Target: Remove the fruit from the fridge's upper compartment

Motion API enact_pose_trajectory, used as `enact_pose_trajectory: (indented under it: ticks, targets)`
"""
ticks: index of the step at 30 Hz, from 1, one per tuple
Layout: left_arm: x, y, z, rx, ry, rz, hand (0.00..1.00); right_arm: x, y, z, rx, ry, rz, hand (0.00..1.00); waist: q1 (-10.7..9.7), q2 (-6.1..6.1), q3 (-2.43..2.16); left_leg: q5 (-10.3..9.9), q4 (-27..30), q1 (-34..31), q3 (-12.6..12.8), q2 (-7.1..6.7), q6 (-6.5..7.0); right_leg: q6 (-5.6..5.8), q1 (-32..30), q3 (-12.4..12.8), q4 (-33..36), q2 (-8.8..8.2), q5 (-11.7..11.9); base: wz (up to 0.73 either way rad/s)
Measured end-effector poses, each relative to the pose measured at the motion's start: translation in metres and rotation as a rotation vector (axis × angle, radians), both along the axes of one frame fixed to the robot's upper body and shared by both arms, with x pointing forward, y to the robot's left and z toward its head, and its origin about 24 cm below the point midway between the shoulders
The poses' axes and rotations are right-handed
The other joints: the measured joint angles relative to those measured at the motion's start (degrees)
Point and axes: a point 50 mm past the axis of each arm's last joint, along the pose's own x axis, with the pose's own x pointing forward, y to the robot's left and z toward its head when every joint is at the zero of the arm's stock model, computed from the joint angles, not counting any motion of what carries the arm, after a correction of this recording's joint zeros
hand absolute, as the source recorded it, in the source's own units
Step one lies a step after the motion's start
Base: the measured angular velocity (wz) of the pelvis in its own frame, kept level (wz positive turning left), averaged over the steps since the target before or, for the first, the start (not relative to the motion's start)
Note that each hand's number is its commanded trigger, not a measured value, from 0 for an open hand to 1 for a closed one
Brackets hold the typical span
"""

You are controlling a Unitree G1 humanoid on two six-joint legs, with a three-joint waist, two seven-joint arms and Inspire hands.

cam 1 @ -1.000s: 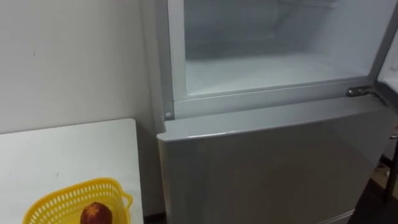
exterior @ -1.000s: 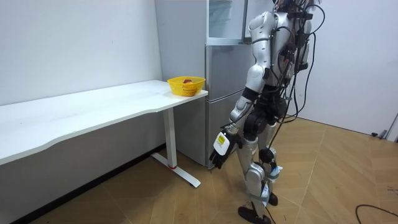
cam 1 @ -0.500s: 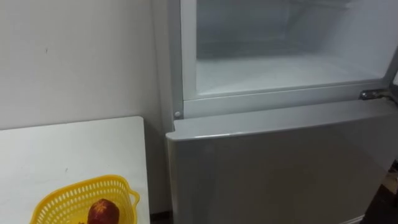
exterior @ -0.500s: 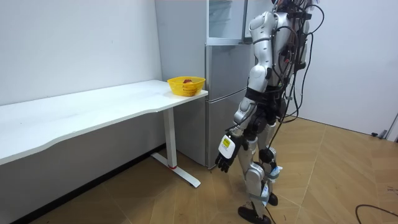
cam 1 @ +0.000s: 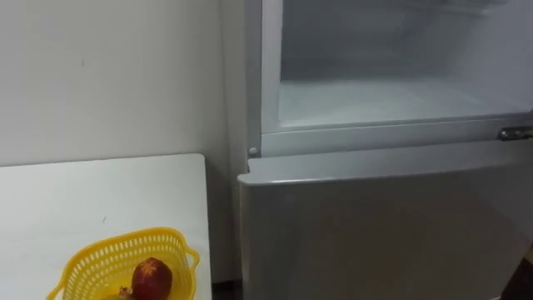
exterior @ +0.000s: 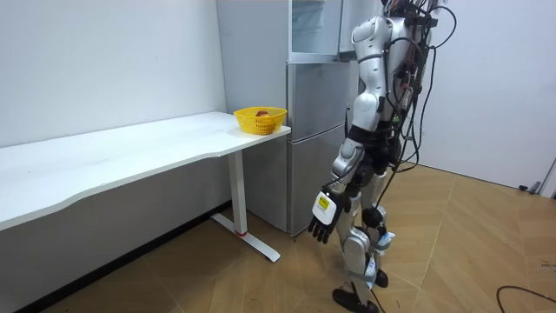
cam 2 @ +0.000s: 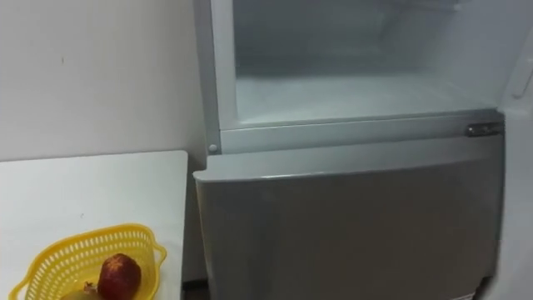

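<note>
fingers (exterior: 315,233) on the left hand (exterior: 323,217) are hanging straight and apart, gripping nothing, low beside the robot's leg in the room view. i'm reading that as an arm at rest with its carrying done. the robot is standing close before the fridge (exterior: 308,148), whose upper compartment (cam 1: 400,50) is gaping open while the lower door (cam 1: 383,233) is sitting shut. the shelf (cam 1: 391,100) inside is showing bare white. and there's the prize: the red fruit (cam 1: 152,277) is lying in the yellow basket (cam 1: 87,267), which is sitting on the counter (cam 1: 100,200) at the end nearest the fridge, handy for a short reach, i'd say. something duller is peeking out beside the fruit, too cropped to name. the retrieval is looking finished, with only the fridge waiting to be closed up.
</note>
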Motion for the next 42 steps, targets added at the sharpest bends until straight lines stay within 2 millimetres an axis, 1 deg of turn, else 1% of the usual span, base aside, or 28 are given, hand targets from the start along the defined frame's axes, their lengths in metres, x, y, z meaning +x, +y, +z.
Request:
enact_pose_trajectory:
  ticks: [4, 5, 8, 10, 11, 13, 14, 15, 17, 18, 20, 23, 24, 25, 27, 31, 42]
  targets:
    - [-0.001, -0.004, -0.001, -0.011, 0.008, -0.016, 0.00, 0.009, 0.010, 0.006, -0.077, 0.023, 0.039, 0.00, 0.8, -0.11, 0.01, 0.0, 0.0, -0.1, -0.4, 0.01, -0.01, -0.02, 0.1, -0.4, 0.1, -0.11, 0.0, 0.06]
    - [-0.001, -0.005, -0.001, -0.014, 0.008, -0.018, 0.00, 0.012, 0.013, 0.009, -0.097, 0.015, 0.047, 0.00, 1.2, -0.14, 0.00, 0.0, 0.0, -0.1, -0.4, 0.01, -0.01, -0.02, 0.1, -0.4, 0.1, -0.10, 0.0, 0.07]
    - [-0.002, -0.005, -0.001, -0.014, 0.010, -0.015, 0.00, 0.013, 0.013, 0.011, -0.101, 0.012, 0.043, 0.00, 1.7, -0.47, 0.05, 0.0, 0.1, -0.1, -1.8, -0.14, -0.01, -0.01, 1.4, -1.6, 0.0, -0.21, 0.0, 0.20]
    - [-0.002, -0.005, -0.001, -0.020, 0.012, -0.015, 0.00, 0.014, 0.015, 0.013, -0.107, 0.010, 0.048, 0.00, 2.0, -0.72, 0.13, 0.0, 0.1, -0.1, -2.1, -0.15, -0.02, 0.00, 1.5, -2.1, -0.1, -0.28, 0.0, 0.12]
    - [-0.002, -0.005, -0.001, -0.022, 0.012, -0.016, 0.00, 0.016, 0.015, 0.015, -0.116, 0.007, 0.051, 0.00, 2.5, -0.90, 0.13, 0.0, 0.1, -0.1, -2.1, -0.14, -0.02, -0.02, 1.6, -2.1, -0.1, -0.26, 0.0, 0.07]
    - [-0.002, -0.005, -0.001, -0.022, 0.011, -0.015, 0.00, 0.017, 0.016, 0.019, -0.145, 0.004, 0.047, 0.00, 2.8, -1.26, 0.00, 0.0, 0.3, -0.1, -2.8, -0.18, -0.02, -0.02, 1.9, -2.7, -0.6, -0.30, 0.0, 0.14]
    - [-0.002, -0.004, -0.001, -0.021, 0.010, -0.013, 0.00, 0.019, 0.018, 0.022, -0.163, 0.001, 0.045, 0.00, 3.1, -1.64, -0.06, 0.0, 0.6, -0.1, -3.1, -0.18, -0.02, -0.03, 2.0, -2.8, -0.8, -0.23, 0.0, 0.15]
    - [-0.002, -0.004, -0.001, -0.020, 0.011, -0.013, 0.00, 0.021, 0.020, 0.024, -0.187, 0.003, 0.042, 0.00, 3.4, -1.71, -0.20, 0.0, 0.6, -0.1, -3.2, -0.14, -0.03, -0.08, 2.1, -2.9, -0.8, -0.20, 0.0, 0.12]
    - [-0.002, -0.004, -0.001, -0.021, 0.012, -0.013, 0.00, 0.023, 0.024, 0.026, -0.223, 0.015, 0.026, 0.00, 3.6, -1.87, -0.23, 0.0, 0.6, -0.1, -3.4, -0.08, -0.06, -0.14, 2.5, -3.3, -0.8, -0.20, 0.1, 0.03]
    - [-0.004, -0.005, -0.001, -0.022, 0.019, -0.014, 0.00, 0.024, 0.025, 0.025, -0.234, 0.030, 0.023, 0.00, 3.5, -2.04, -0.09, 0.0, 0.6, 0.0, -3.4, -0.08, -0.07, -0.19, 2.6, -3.3, -0.8, -0.22, 0.1, 0.00]
    - [-0.003, -0.005, -0.001, -0.020, 0.023, -0.013, 0.00, 0.025, 0.026, 0.024, -0.251, 0.040, 0.025, 0.00, 3.6, -2.21, -0.05, 0.0, 0.6, 0.0, -3.5, -0.08, -0.07, -0.20, 2.9, -3.3, -0.8, -0.22, 0.1, 0.02]
    - [-0.003, -0.004, -0.002, -0.020, 0.030, -0.013, 0.00, 0.027, 0.026, 0.023, -0.287, 0.067, 0.003, 0.00, 4.3, -2.15, 0.01, 0.0, 0.6, 0.2, -3.9, -0.16, -0.07, -0.19, 3.1, -3.4, -0.8, -0.28, 0.1, 0.01]
    - [-0.004, -0.003, -0.002, -0.019, 0.036, -0.013, 0.00, 0.027, 0.026, 0.021, -0.303, 0.080, -0.009, 0.00, 4.5, -2.12, 0.39, 0.0, 0.6, 0.7, -4.0, -0.19, -0.07, -0.19, 3.6, -3.5, -0.9, -0.28, 0.1, 0.00]
    - [-0.004, -0.003, -0.002, -0.019, 0.040, -0.012, 0.00, 0.027, 0.025, 0.021, -0.307, 0.085, -0.013, 0.00, 4.6, -2.09, 0.52, 0.0, 0.6, 0.9, -4.2, -0.22, -0.07, -0.18, 3.8, -3.6, -0.9, -0.30, 0.1, 0.09]
    - [-0.004, -0.004, -0.002, -0.022, 0.046, -0.010, 0.00, 0.028, 0.025, 0.020, -0.344, 0.104, -0.036, 0.00, 4.8, -2.03, 0.60, 0.0, 0.5, 1.0, -4.6, -0.26, -0.08, -0.16, 3.7, -4.2, -1.0, -0.81, -0.1, 0.10]
    - [-0.004, -0.004, -0.002, -0.025, 0.047, -0.011, 0.00, 0.028, 0.026, 0.020, -0.364, 0.112, -0.042, 0.00, 4.9, -1.97, 0.62, 0.1, 0.5, 1.0, -4.8, -0.28, -0.14, -0.16, 3.8, -4.4, -0.8, -0.81, -0.2, 0.02]
    - [-0.005, -0.005, -0.003, -0.041, 0.050, -0.014, 0.00, 0.028, 0.026, 0.020, -0.361, 0.109, -0.041, 0.00, 4.9, -1.93, 0.50, 0.2, 0.7, 1.0, -4.9, -0.34, -0.22, -0.22, 3.8, -4.3, -0.8, -0.78, -0.1, 0.00]
